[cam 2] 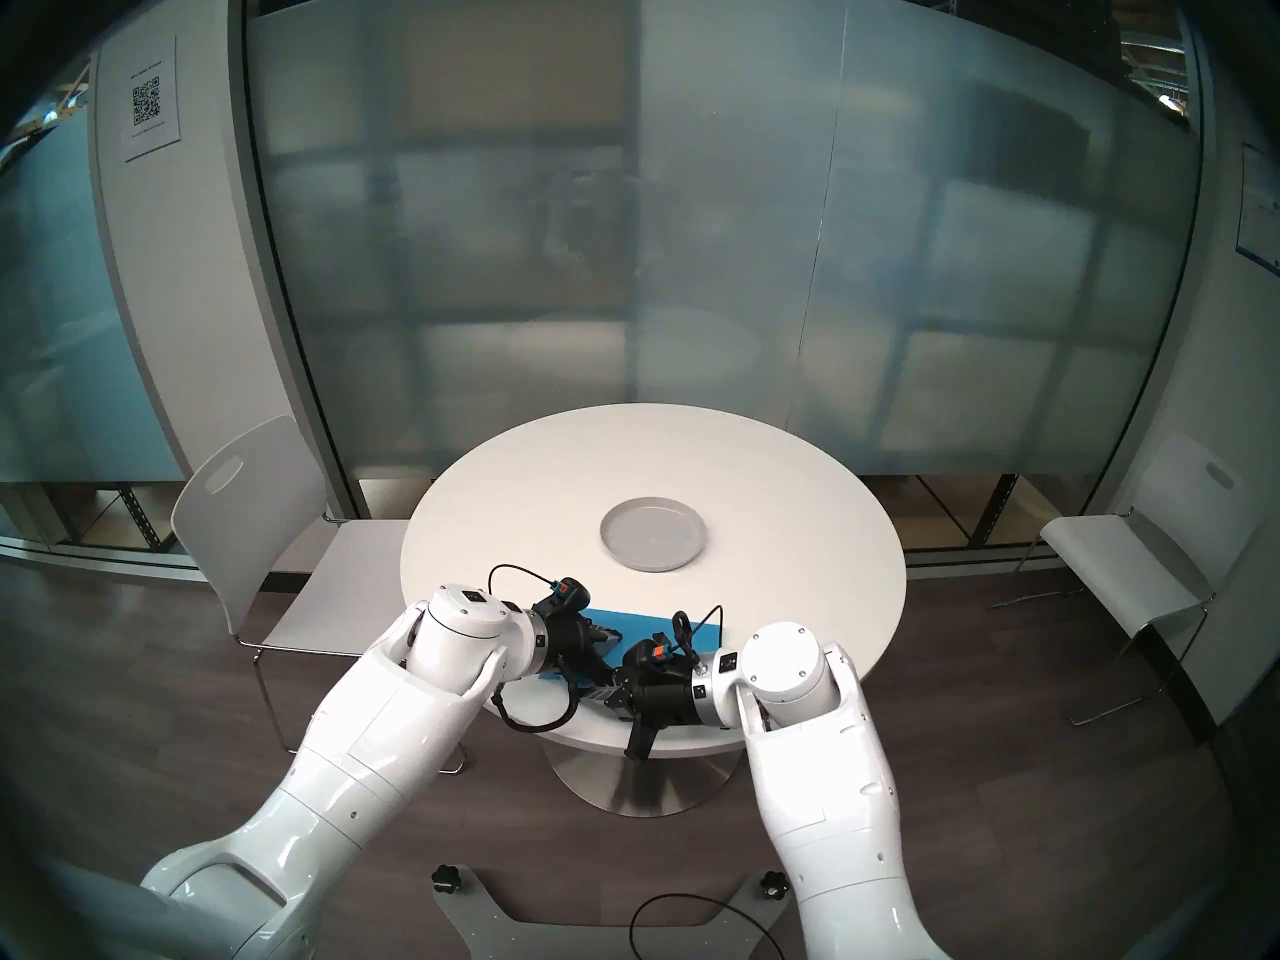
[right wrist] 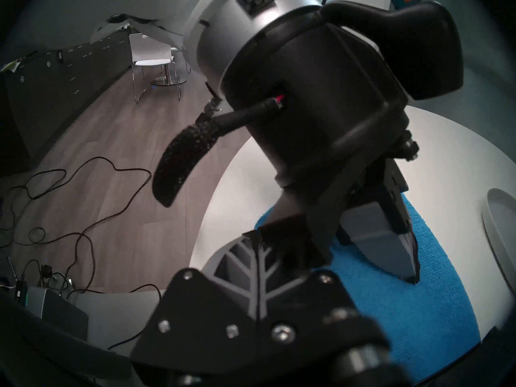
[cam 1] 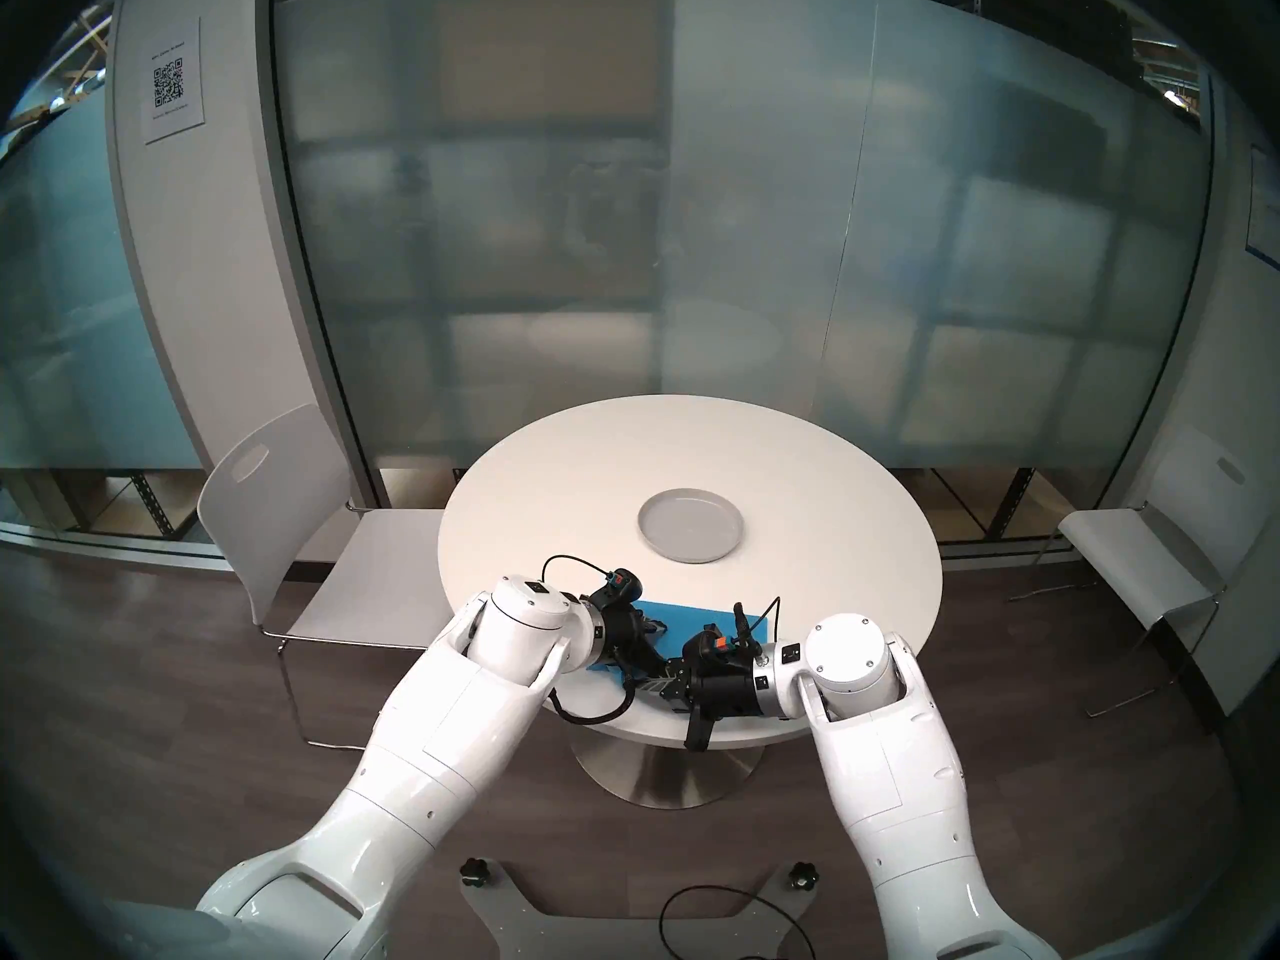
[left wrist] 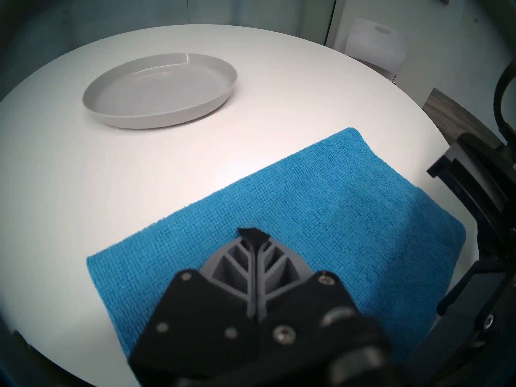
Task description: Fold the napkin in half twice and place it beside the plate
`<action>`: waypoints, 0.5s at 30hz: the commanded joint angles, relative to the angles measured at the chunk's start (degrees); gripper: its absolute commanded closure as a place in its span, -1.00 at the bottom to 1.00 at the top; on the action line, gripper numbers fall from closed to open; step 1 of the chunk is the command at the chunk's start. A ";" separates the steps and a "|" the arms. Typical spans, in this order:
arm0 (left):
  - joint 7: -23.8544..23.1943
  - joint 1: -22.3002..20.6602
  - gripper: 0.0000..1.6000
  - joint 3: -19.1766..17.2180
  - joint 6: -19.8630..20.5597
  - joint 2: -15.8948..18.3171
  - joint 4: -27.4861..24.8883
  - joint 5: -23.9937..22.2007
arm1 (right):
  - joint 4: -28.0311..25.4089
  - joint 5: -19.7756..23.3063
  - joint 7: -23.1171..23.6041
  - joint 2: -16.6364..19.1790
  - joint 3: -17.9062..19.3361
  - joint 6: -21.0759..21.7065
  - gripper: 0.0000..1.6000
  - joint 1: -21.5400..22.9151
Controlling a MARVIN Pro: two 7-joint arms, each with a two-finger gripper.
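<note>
The left gripper is seen with its two grey ribbed fingers pressed together, nothing being clamped between them; their dark tips are poised over the napkin, though whether the cloth is actually touched cannot be told. The napkin, a bright blue fuzzy cloth, is spread flat under and ahead of these fingers as a long rectangle, near the close edge of the round white table. Beyond the fingertips and to their left in the left wrist view, the plate, light grey with a low rim, is set well apart from the cloth, with bare tabletop between them. The right gripper is likewise drawn together on nothing, its tips held just beside the left gripper's body, which fills most of the right wrist view. In that view the napkin is found below and to the right of the right gripper's fingers, and a sliver of the plate is caught at the far right edge. From the head camera, both grippers are seen meeting over the near half of the cloth.
</note>
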 commanded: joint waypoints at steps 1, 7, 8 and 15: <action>0.03 -0.52 1.00 -0.37 0.15 0.18 -0.11 0.01 | -0.86 0.24 -0.12 -0.16 0.09 -0.38 1.00 0.52; -0.10 -0.45 1.00 -0.66 0.02 0.23 -0.05 -0.01 | -1.03 0.25 0.10 -0.20 0.16 -0.38 1.00 0.47; -0.08 -0.45 1.00 -0.73 -0.04 0.19 0.03 0.00 | -1.32 0.26 0.30 -0.17 0.17 -0.23 1.00 0.46; -0.14 -0.87 1.00 -0.81 -0.51 0.08 1.04 0.18 | -1.83 0.04 0.56 -0.16 0.31 -0.04 1.00 0.31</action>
